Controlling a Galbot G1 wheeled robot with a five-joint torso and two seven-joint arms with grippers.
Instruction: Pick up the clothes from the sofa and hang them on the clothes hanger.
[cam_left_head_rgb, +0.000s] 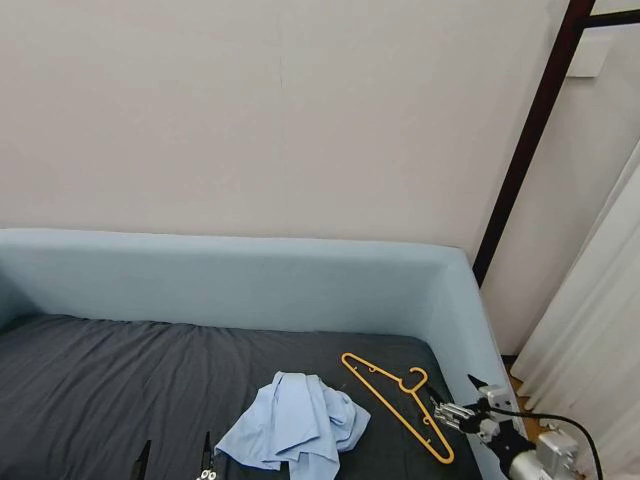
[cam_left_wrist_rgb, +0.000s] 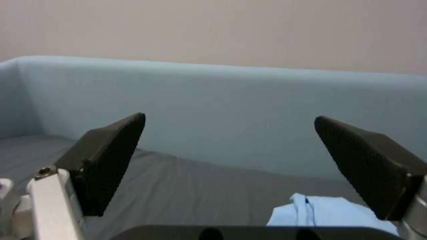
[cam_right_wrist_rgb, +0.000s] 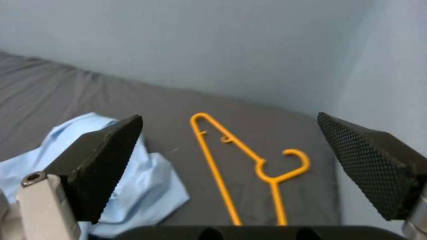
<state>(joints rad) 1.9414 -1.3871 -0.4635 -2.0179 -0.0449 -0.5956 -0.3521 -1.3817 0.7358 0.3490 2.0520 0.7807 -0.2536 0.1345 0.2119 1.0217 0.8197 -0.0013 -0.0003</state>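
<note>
A crumpled light-blue garment (cam_left_head_rgb: 295, 420) lies on the dark grey seat of the sofa (cam_left_head_rgb: 100, 390). Just to its right an orange hanger (cam_left_head_rgb: 398, 400) lies flat on the cushion. My right gripper (cam_left_head_rgb: 455, 392) hovers open by the hanger's near end, close to the sofa's right arm. In the right wrist view the hanger (cam_right_wrist_rgb: 248, 167) and garment (cam_right_wrist_rgb: 130, 180) lie between the spread fingers (cam_right_wrist_rgb: 100, 165). My left gripper (cam_left_head_rgb: 176, 456) is open at the front edge, left of the garment; its wrist view catches the garment (cam_left_wrist_rgb: 327, 215) low down.
The sofa's pale blue backrest (cam_left_head_rgb: 240, 280) and right arm (cam_left_head_rgb: 470, 330) wall in the seat. A dark vertical pole (cam_left_head_rgb: 525, 150) stands behind the right arm, with white curtain (cam_left_head_rgb: 590, 330) beside it. The seat's left half is bare cushion.
</note>
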